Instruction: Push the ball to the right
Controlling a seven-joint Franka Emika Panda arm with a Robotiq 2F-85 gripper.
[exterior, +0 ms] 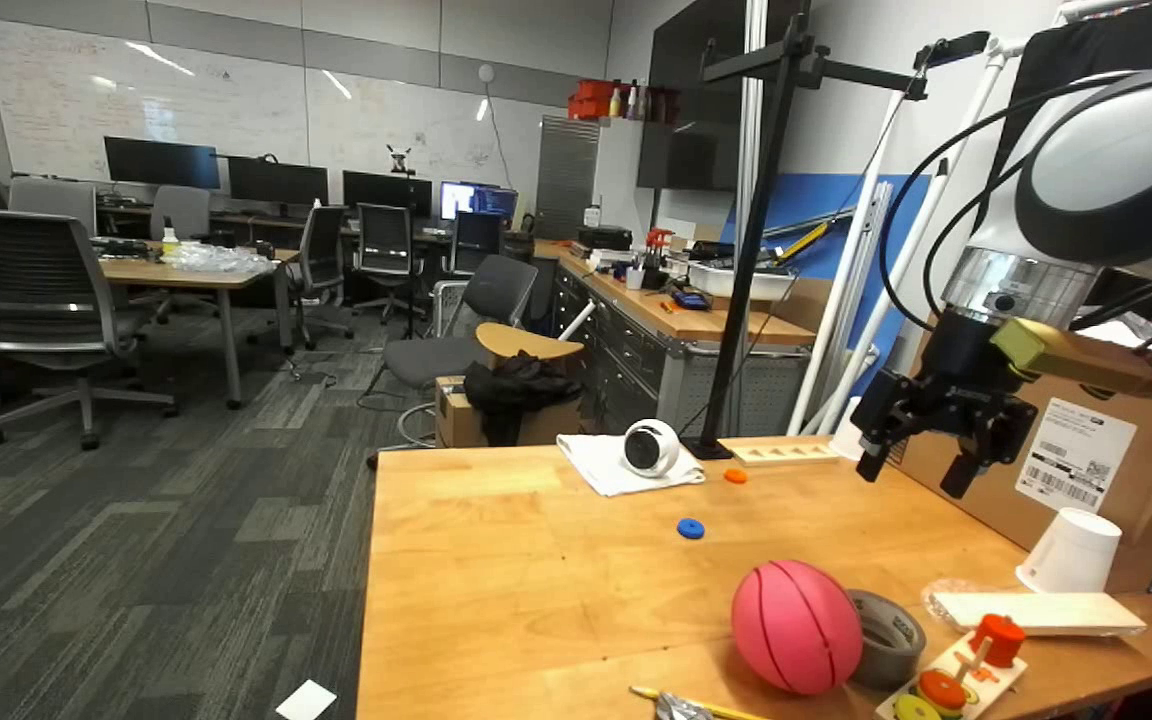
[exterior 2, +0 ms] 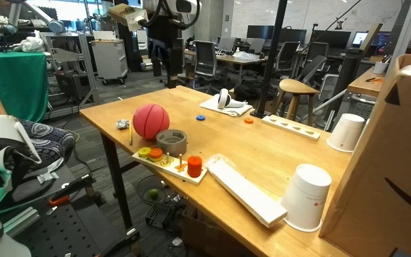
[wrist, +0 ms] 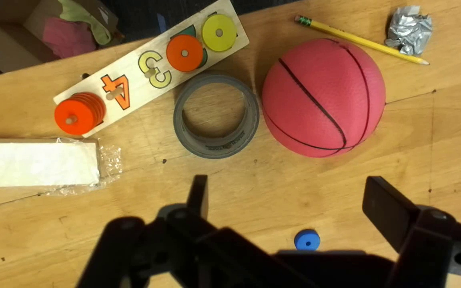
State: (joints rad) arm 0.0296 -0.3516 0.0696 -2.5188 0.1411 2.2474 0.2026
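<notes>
The pinkish-red ball (exterior: 797,628) with dark seam lines rests on the wooden table, close beside the grey tape roll; I cannot tell whether they touch. It also shows in an exterior view (exterior 2: 151,121) and in the wrist view (wrist: 323,98). My gripper (exterior: 913,474) hangs in the air well above the table, apart from the ball. In the wrist view my gripper (wrist: 287,192) has its fingers wide apart with nothing between them, and the ball lies beyond the fingertips. The gripper also shows in an exterior view (exterior 2: 167,76).
The grey tape roll (wrist: 216,116), a wooden peg board (wrist: 156,72), a pencil (wrist: 358,40) and crumpled foil (wrist: 409,30) surround the ball. A blue disc (wrist: 307,240) lies nearer the gripper. A wrapped white block (exterior 2: 246,191), white cups (exterior 2: 307,198) and a cardboard box (exterior 2: 380,160) stand farther along the table.
</notes>
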